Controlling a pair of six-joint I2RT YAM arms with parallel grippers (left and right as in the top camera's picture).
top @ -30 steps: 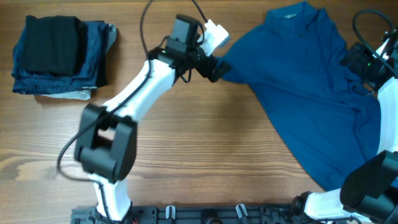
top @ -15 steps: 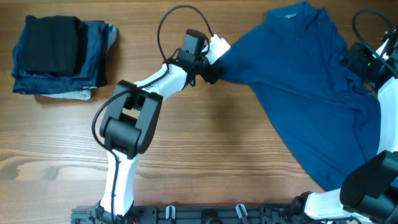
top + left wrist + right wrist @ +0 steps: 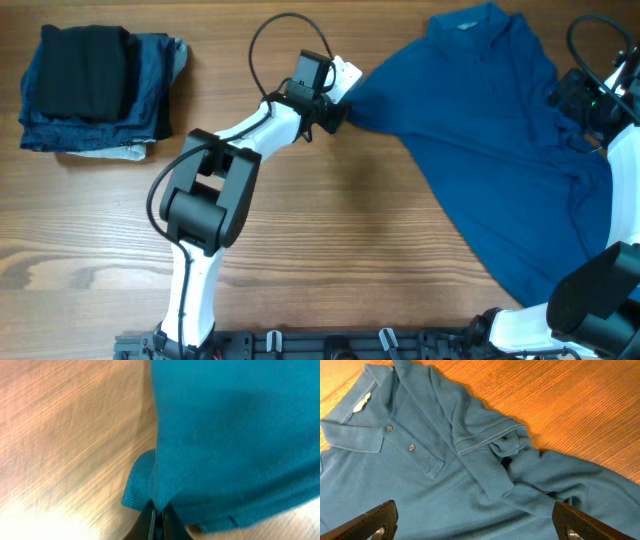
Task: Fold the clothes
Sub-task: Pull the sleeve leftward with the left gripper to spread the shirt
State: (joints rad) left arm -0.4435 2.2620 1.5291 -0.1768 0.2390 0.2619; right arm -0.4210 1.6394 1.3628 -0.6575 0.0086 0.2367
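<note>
L end effector [image 3: 159,520] pinching polo shirt [image 3: 500,130] edge; R end effector [image 3: 477,522] spread wide.

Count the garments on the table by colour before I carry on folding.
Medium blue: 1, the soft collared polo shirt, spread out
Black: 1, the folded black garment
Dark denim blue: at least 1, the folded denim-blue pile under the black one; its layers cannot be told apart
Total: at least 3
</note>
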